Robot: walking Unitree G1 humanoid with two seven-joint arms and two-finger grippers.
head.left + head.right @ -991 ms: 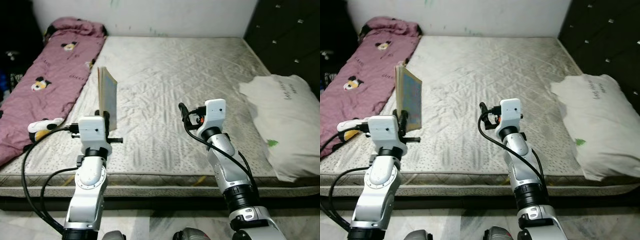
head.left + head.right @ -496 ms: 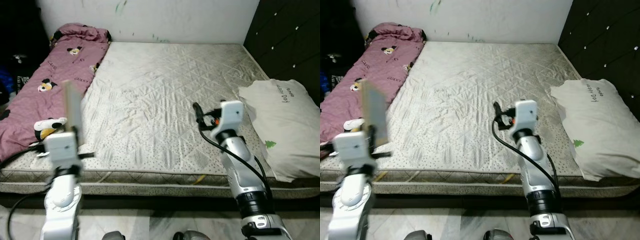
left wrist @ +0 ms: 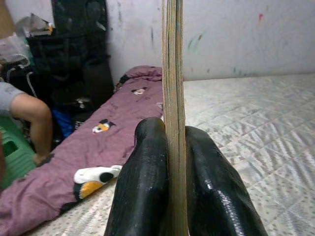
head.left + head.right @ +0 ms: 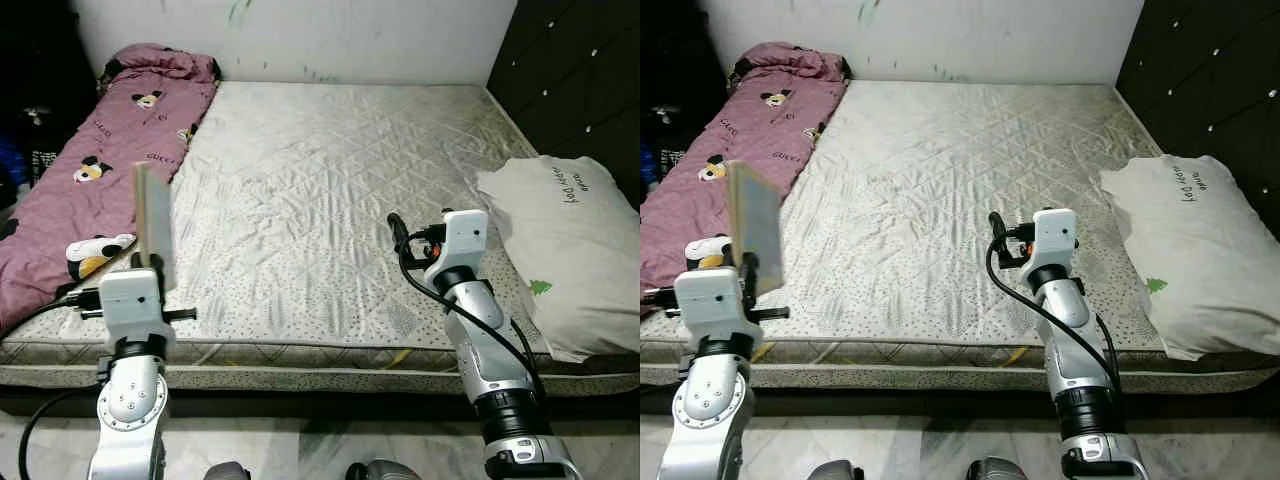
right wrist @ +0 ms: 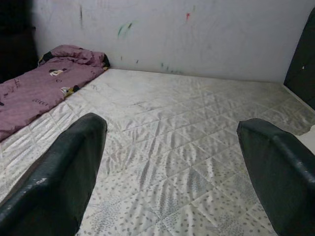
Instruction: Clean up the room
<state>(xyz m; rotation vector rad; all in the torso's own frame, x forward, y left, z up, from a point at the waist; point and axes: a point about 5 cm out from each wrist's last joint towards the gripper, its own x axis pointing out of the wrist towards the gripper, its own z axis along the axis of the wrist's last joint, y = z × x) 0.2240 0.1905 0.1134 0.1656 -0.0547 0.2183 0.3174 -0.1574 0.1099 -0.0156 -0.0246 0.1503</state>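
My left gripper (image 4: 150, 268) is shut on the lower edge of a thin book (image 4: 152, 222), held upright and edge-on above the mattress's front left corner. In the left wrist view the book (image 3: 172, 73) stands between the two black fingers (image 3: 147, 187). My right gripper (image 4: 398, 232) hangs open over the front right part of the bare quilted mattress (image 4: 330, 170), and its fingers (image 5: 59, 182) are spread wide with nothing between them. A pink cartoon-print blanket (image 4: 90, 170) lies along the bed's left side. A white pillow (image 4: 565, 250) rests at the right edge.
A dark studded headboard (image 4: 570, 70) stands at the right. Dark bags (image 3: 74, 54) are piled by the wall left of the bed. A person's leg (image 3: 29, 113) and a green stool (image 3: 12, 152) are beside them. Tiled floor (image 4: 300, 455) runs along the bed's front.
The camera has pulled back from the bed. My left arm has carried the upright book leftward, from over the mattress to the front left corner. The right gripper stays open.
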